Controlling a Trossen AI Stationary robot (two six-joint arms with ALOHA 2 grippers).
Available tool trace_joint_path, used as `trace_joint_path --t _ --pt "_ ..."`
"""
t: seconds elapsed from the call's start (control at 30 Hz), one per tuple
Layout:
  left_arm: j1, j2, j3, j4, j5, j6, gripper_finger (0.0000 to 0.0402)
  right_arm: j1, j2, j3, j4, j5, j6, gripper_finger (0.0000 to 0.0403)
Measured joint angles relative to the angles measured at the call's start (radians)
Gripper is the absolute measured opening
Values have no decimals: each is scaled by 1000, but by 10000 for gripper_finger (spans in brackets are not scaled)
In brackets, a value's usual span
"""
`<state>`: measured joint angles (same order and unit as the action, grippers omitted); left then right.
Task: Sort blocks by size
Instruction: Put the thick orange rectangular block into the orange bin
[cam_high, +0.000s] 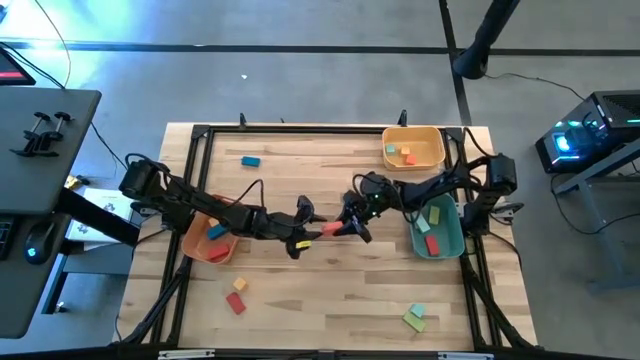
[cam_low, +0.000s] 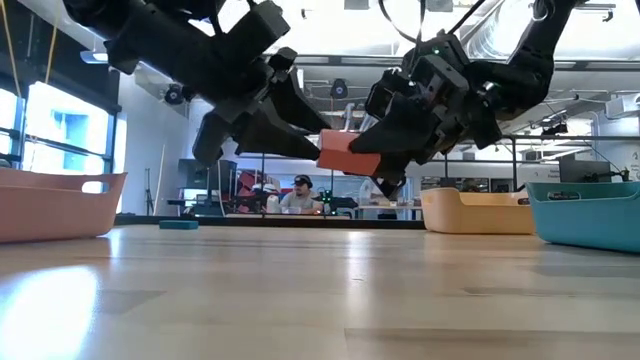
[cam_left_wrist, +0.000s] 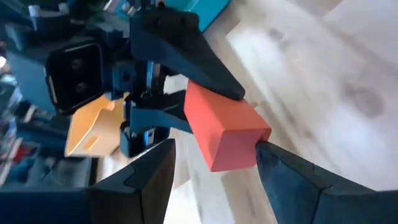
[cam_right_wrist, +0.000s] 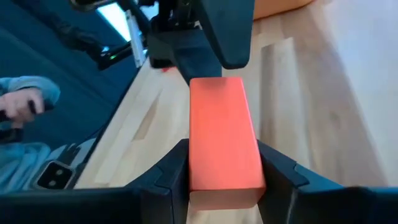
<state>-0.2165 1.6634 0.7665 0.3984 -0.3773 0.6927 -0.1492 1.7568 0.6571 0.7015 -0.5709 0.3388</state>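
High view: left gripper (cam_high: 312, 231) and right gripper (cam_high: 345, 228) meeting mid-counter (cam_high: 330, 300), red bar block (cam_high: 330, 230) between them, likely handover toward salmon-pink bin.

Low view: bar hanging above counter; contact hidden.

Left wrist view: left fingers spread, flanking bar.

Right wrist view: right gripper clamping bar (cam_right_wrist: 221, 134).
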Motion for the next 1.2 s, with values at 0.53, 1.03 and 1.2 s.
trace_joint_path --t 0.53,1.03,1.2 --pt "-33 -7 7 -35 -112 -64 212 -48 -18 9 -60 18 -29 127" --pt "-17 10 3 105 -77 -134 212 34 -19 5 98 -21 -25 127" --pt "-24 10 2 152 -67 -115 211 34 -19 5 108 -14 -4 127"
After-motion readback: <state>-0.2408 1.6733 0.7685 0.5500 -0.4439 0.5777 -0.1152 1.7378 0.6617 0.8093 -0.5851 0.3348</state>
